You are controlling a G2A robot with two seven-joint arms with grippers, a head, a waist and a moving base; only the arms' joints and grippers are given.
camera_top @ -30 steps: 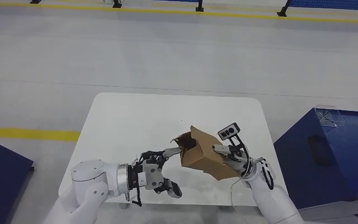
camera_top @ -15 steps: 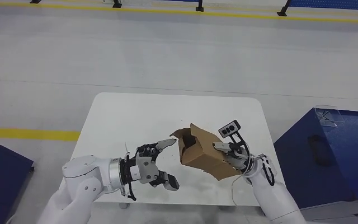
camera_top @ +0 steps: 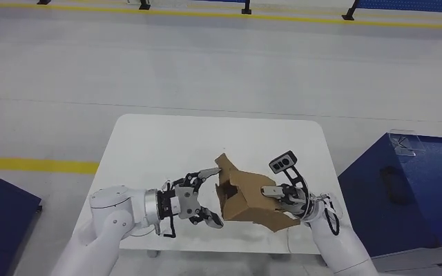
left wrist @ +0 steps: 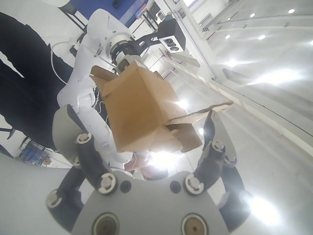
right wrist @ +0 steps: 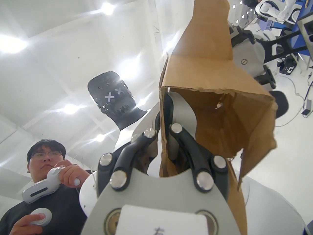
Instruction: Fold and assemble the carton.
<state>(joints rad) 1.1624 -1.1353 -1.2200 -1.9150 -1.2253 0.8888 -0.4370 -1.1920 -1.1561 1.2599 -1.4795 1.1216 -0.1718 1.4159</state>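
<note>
The carton [camera_top: 248,200] is held up in the air over the front part of the table [camera_top: 159,145], on the right arm's side, and it does not rest on the surface. The right gripper [camera_top: 271,191] is closed narrow on one side wall of it: in the right wrist view we see one finger inside the box and the other outside, with the cardboard pinched between them. The left gripper [camera_top: 215,196] stands wide, holding nothing, just in front of the open end, where a long flap [camera_top: 224,165] sticks up and away from the body of the box. In the left wrist view one of its fingers [left wrist: 212,133] is very near the edge of a loose flap; we cannot tell if it touches. We judge the carton to be light and empty. Its panels look stiff, but it should bend easily along the creases. The rim [right wrist: 215,90] near the right gripper looks torn and ragged, so the cardboard can tear or crush under a hard squeeze. We think the best hold for the free gripper is the flap near its crease, or a flat push on the face, not the weak torn edge.
</note>
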